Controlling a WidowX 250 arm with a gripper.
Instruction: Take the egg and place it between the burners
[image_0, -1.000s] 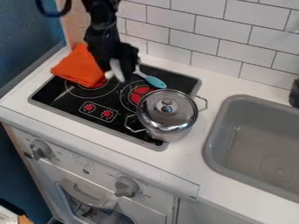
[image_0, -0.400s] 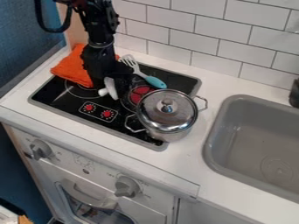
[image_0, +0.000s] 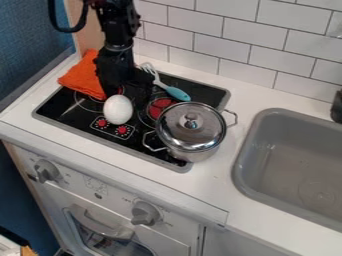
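Upper left, blue wall (image_0: 30, 60), orange cloth (image_0: 81, 75), black arm (image_0: 118, 42); left of centre, white egg (image_0: 118, 109), black stovetop (image_0: 59, 106), red-centred burner (image_0: 160, 106); centre, silvery pot (image_0: 190, 131); upper right, white tiles (image_0: 257, 50) in grey-lined brick pattern; right, grey sink (image_0: 294, 155).

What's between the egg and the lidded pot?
A burner with a red centre lies between the egg and the lidded pot, in the camera view.
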